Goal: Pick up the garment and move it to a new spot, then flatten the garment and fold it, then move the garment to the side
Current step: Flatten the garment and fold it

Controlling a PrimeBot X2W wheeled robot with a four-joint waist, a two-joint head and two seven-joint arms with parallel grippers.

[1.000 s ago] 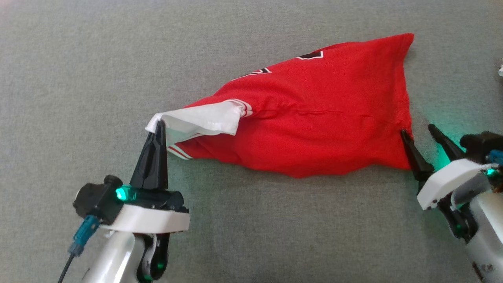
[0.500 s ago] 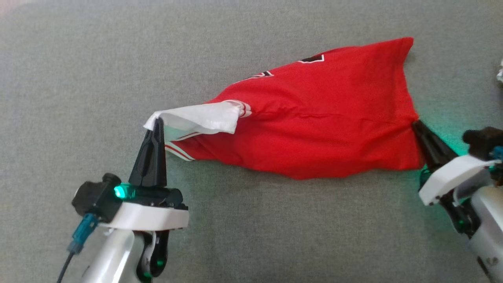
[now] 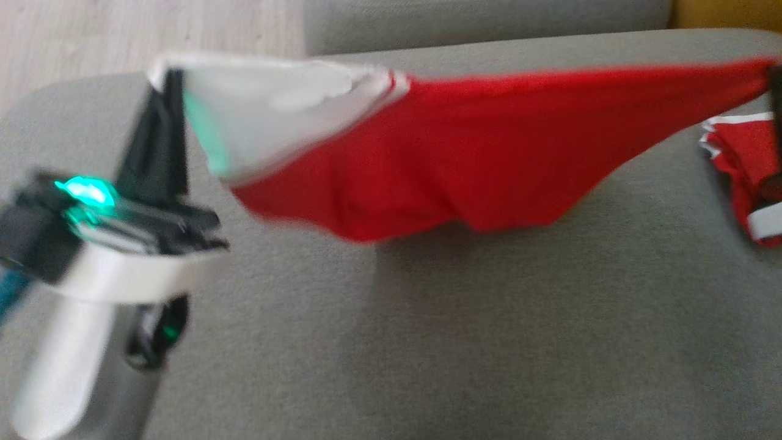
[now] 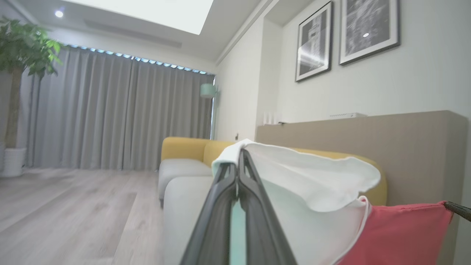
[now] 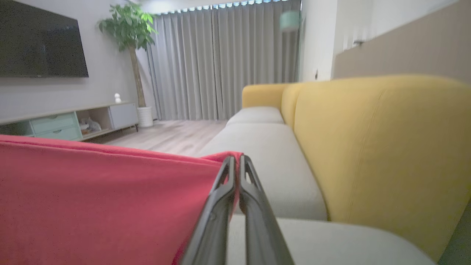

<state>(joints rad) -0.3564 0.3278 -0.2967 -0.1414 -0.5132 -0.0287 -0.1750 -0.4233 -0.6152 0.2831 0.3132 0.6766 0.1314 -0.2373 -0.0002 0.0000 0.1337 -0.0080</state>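
The garment (image 3: 464, 159) is a red jersey with white trim and a white turned-out end. It hangs stretched in the air between both grippers, sagging in the middle just above the grey seat cushion (image 3: 427, 342). My left gripper (image 3: 165, 73) is shut on the white end (image 4: 312, 176), its fingertips (image 4: 239, 152) pinching the cloth edge. My right gripper (image 5: 235, 158) is shut on the red corner (image 5: 103, 198); in the head view a dark sliver of it sits at the far right edge (image 3: 776, 91). The head view is blurred.
A second red and white cloth (image 3: 742, 177) lies crumpled on the cushion at the right. Wooden floor (image 3: 122, 36) lies beyond the cushion's left edge. A yellow sofa back (image 5: 368, 147) runs along the right; a TV (image 5: 40, 40) and a plant (image 5: 128, 25) stand across the room.
The right gripper closed on the red corner, and both grippers lifted the garment off the cushion, pulling it taut. The head camera has shifted, now showing floor and a second cloth.
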